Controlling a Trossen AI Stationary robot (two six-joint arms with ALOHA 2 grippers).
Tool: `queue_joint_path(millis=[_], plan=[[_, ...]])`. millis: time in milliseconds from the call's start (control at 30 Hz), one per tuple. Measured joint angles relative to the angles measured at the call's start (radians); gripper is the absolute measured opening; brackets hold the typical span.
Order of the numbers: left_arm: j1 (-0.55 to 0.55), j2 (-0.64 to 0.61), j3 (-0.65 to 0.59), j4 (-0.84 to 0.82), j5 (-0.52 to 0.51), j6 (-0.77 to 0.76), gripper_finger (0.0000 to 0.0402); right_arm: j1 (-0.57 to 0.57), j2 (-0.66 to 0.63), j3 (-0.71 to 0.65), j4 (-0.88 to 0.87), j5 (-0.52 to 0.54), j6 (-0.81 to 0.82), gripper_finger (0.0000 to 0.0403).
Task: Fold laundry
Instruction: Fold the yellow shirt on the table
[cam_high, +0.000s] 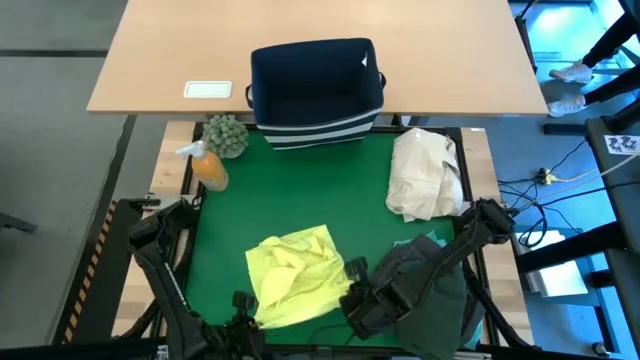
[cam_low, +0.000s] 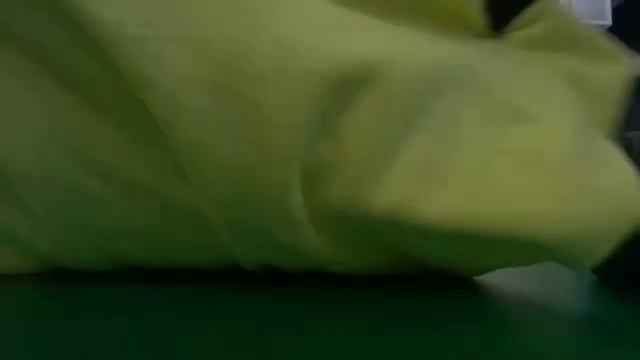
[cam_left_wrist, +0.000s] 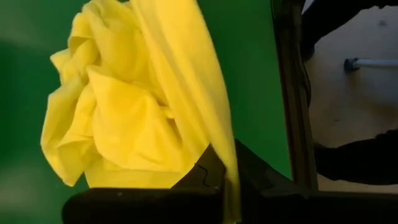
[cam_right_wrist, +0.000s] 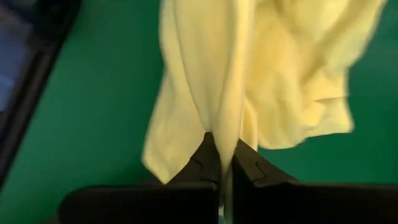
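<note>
The bright yellow-green shirt (cam_high: 293, 273) sits bunched on the green mat (cam_high: 300, 190) near the table's front edge, and it fills the low view (cam_low: 300, 140). My left gripper (cam_high: 248, 303) is shut on its near left part. My right gripper (cam_high: 352, 290) is shut on its near right part. Charcoal grey laundry (cam_high: 432, 290) lies under my right arm, with a bit of turquoise cloth (cam_high: 415, 243) at its far edge. My left gripper pinches a gathered fold of the shirt (cam_left_wrist: 225, 163) between its two fingers, slanting down from the near left. The cloth runs from the fingers as a drawn band, and the crumpled bulk (cam_left_wrist: 118, 118) hangs below it toward the mat. My right gripper pinches a narrow gathered fold of the shirt (cam_right_wrist: 222, 142) between its two fingers, slanting down from the near right. The cloth leads away from the fingers in a straight strip. The rest (cam_right_wrist: 298, 74) hangs bunched beyond it over the mat.
A cream-beige cloth bundle (cam_high: 425, 175) lies at the mat's right side. A navy fabric bin (cam_high: 315, 88) stands at the far edge. An orange bottle (cam_high: 208, 165) and a small green plant (cam_high: 226, 135) stand at the far left. The mat's middle (cam_high: 300, 200) is bare.
</note>
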Motion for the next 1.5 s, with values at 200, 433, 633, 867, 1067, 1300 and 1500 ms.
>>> queue_joint_path(millis=[200,433,633,867,1067,1300,1500], plan=[[-0.011,-0.077,-0.012,0.001,-0.05,-0.002,0.0001,-0.04,-0.032,0.0,0.004,0.049,-0.075,0.0002],[-0.001,-0.15,-0.012,-0.073,-0.057,-0.025,0.0,-0.096,-0.073,0.001,-0.036,0.117,-0.115,0.0001],[0.024,-0.232,-0.124,-0.04,-0.025,-0.026,0.0,-0.114,-0.074,-0.011,-0.045,0.12,-0.123,0.0001],[0.033,-0.503,-0.603,0.415,-0.002,-0.048,0.0,-0.114,-0.073,-0.016,-0.033,0.101,-0.127,0.0],[0.063,-0.679,-0.857,0.548,-0.002,-0.096,0.0,-0.195,-0.073,-0.016,-0.03,0.11,-0.153,0.0],[0.129,-0.817,-1.052,0.625,0.029,-0.101,0.0,-0.342,-0.072,-0.132,0.118,0.068,-0.232,0.0],[0.217,-0.867,-1.179,0.637,0.086,-0.107,0.0,-0.473,-0.071,-0.303,0.352,0.011,-0.281,0.0]])
